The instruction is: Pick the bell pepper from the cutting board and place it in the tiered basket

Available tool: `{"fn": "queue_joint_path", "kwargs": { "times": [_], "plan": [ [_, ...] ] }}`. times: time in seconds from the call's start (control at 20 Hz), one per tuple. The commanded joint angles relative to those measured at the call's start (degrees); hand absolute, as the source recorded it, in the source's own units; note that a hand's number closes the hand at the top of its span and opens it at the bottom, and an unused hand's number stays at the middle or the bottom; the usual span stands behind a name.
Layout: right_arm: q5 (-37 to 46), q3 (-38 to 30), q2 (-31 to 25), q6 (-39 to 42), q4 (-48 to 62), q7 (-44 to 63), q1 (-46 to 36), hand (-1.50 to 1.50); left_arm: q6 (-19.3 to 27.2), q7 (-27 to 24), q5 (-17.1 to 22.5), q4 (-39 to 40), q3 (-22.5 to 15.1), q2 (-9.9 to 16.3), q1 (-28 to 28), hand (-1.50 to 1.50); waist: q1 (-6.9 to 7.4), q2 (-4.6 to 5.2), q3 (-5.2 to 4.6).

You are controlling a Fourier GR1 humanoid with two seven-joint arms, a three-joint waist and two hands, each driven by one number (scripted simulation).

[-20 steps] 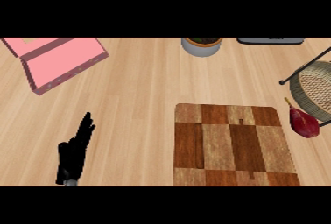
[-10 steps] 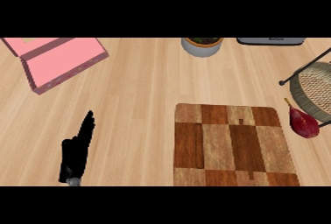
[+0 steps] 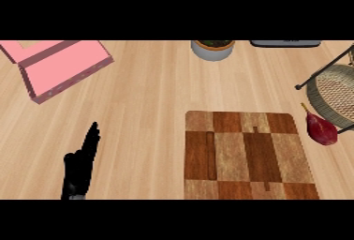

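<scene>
One broad wooden counter (image 3: 145,93) fills the view from edge to edge, its pale planks running under everything else. The next largest thing is the cutting board (image 3: 245,159), a checkered slab of light and dark wood in the lower right of the frame, reaching down to the bottom edge. In the upper left lies a pink box (image 3: 59,65), set at an angle with its open lid running off the top left corner. At the right edge, partly cut off, sits the tiered basket (image 3: 335,96), a woven round bowl held in a dark wire frame. In the lower left the left hand (image 3: 79,166) shows, black, with its fingers straight and pressed together, pointing toward the top of the frame; it holds nothing and rests well apart from the board. At the top edge, a little right of centre, stands a grey pot (image 3: 212,49) with dark contents, and to its right a dark flat object (image 3: 285,43) is mostly cut off. The bell pepper (image 3: 320,127), dark red with a thin stem, lies on the counter just off the board's upper right corner, between the board and the basket.
</scene>
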Motion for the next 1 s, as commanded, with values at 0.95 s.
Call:
{"fn": "queue_joint_path", "kwargs": {
  "times": [0.95],
  "plan": [
    [-26.68, -41.64, 2.49, 26.57, -47.58, 13.96, 48.44, -1.50, 0.30, -1.63, 1.44, -0.51, 3.77, 0.79, 4.96, 0.00, -5.72, -1.03, -0.08]
  ]
}}
